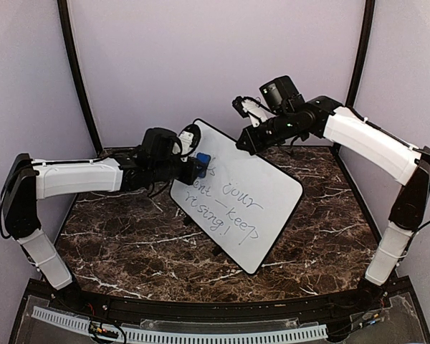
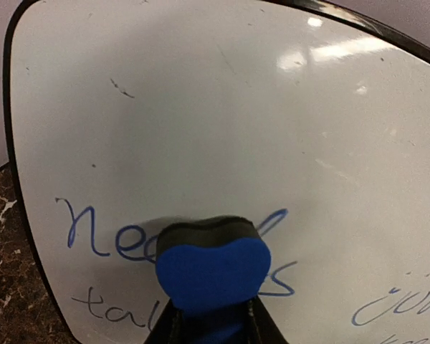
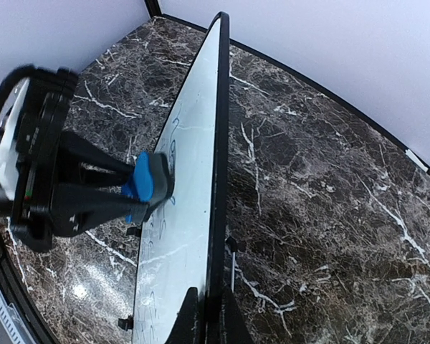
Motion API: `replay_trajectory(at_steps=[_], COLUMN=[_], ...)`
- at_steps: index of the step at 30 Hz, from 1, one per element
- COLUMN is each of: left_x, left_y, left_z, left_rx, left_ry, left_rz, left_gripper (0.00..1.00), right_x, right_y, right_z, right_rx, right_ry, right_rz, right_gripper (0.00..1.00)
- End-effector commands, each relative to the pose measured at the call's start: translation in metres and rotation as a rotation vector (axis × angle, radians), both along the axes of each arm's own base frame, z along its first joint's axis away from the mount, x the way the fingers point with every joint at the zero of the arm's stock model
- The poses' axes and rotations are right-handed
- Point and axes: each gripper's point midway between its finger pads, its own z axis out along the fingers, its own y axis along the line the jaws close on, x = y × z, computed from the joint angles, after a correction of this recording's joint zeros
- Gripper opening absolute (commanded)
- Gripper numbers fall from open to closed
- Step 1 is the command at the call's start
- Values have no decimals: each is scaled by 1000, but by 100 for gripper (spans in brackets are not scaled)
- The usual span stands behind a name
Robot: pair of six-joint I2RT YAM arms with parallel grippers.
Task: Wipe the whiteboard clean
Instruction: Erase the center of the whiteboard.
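**Top view.** The whiteboard (image 1: pixel 244 204) stands tilted at frame centre above the marbled table (image 1: pixel 129 244). 1 corner is low toward the bottom of the frame and another is high near the back wall (image 1: pixel 215 57). The right jaws enter from the upper right and are clamped on the whiteboard's upper edge. The left jaws enter from the left and are clamped on a blue eraser (image 1: pixel 202 159), which is set against the whiteboard's upper-left part. Several lines of handwriting run across the face below and to the right of the eraser.

**Left wrist view.** The eraser (image 2: pixel 213 276) sits at bottom centre, gripped between 2 dark fingers (image 2: pixel 163 333), with its dark pad turned to the whiteboard (image 2: pixel 201 107). It covers part of a blue word. More blue writing shows at lower left and lower right. The upper half is white, with faint specks and glare at upper right.

**Right wrist view.** The whiteboard (image 3: pixel 183 215) is seen nearly edge-on, running from top centre to bottom centre. Its black rim is pinched between the right jaws at the bottom edge of the frame. At left centre the eraser (image 3: pixel 145 183) touches the written face, held by the left jaws.
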Motion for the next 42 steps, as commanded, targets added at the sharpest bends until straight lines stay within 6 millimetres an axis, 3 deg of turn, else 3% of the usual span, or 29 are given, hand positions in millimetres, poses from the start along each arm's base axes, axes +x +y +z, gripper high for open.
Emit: replay_trajectory(at_steps=[1,4,8,14,18,23,42], left_x=[26,51,66,60,55,46,50], left_y=[27,52,77,86,94,95,87], left_z=[56,68,67,72,75,78,66], left_rx=[-95,-109,-116,-115,-116,-149,-139], left_ry=[-173,-247,-297,-353,-374,-396,-369], left_rz=[80,132,181,168,189,166,143], left_gripper=[0,0,0,0,0,0,0], right_x=[-24,-24,-16,-29,-37,-41,-58], right_y=[2,4,4,18,23,21,25], right_z=[-35,-36,-31,-3,-6,-2,-4], right_rx=[-110,-110,-104,86,95,88,122], right_ry=[68,67,60,151,245,278,355], right_rz=[85,95,87,188,207,199,251], right_gripper=[0,0,0,0,0,0,3])
